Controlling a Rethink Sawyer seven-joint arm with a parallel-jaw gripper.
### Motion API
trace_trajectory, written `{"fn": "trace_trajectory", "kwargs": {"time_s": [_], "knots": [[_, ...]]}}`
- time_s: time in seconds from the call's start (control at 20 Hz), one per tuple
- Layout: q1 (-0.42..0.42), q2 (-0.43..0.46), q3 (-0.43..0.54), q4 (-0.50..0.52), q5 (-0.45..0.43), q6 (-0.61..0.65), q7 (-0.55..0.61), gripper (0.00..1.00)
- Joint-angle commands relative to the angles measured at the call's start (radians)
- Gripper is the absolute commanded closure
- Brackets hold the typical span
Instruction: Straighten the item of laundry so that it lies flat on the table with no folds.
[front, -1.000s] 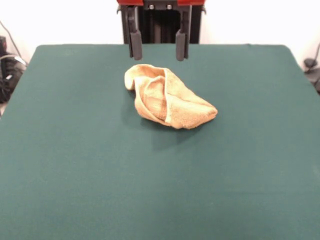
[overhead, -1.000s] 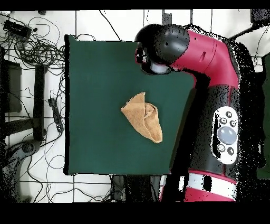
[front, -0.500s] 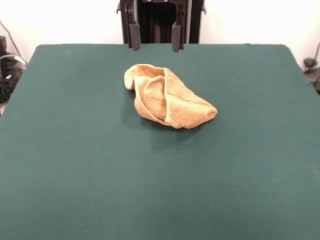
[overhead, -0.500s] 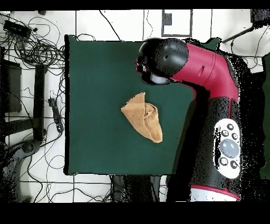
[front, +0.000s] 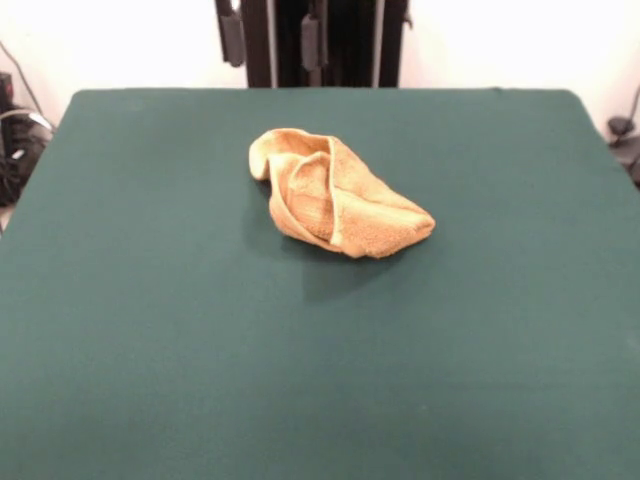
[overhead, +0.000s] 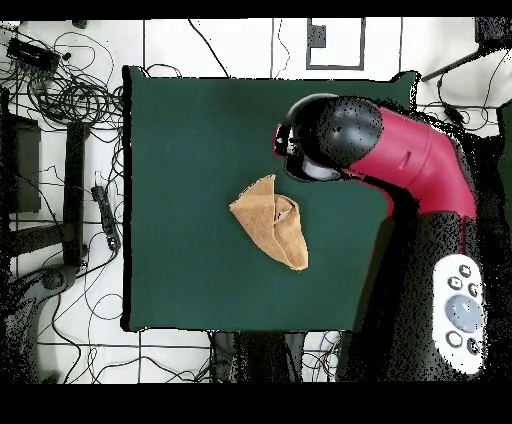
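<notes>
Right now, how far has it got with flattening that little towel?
Nothing looks done yet: the towel lies crumpled and folded over itself near the middle of the table. Nothing is in hand; the gripper hangs open high above the tabletop, apart from the cloth. Grasping, unfolding and spreading it flat all remain.

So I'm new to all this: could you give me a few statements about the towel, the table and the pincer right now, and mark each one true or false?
1. The towel lies bunched and folded on the green table. True.
2. The pincer grips the towel. False: it hangs apart from it, holding nothing.
3. The towel is blue. False: it is golden yellow-orange.
4. The pincer's fingers stand apart. True.
5. The towel hangs over the table's edge. False: it sits well inside the tabletop.
</notes>
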Motion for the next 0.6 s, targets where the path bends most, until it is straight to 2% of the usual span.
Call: {"fn": "trace_trajectory", "kwargs": {"time_s": [0.05,0.6], "knots": [[-0.003,-0.009,0.067,0.194,-0.048,-0.036,-0.016,0.00],[-0.011,-0.019,0.082,0.219,-0.064,-0.053,0.004,0.00]]}}
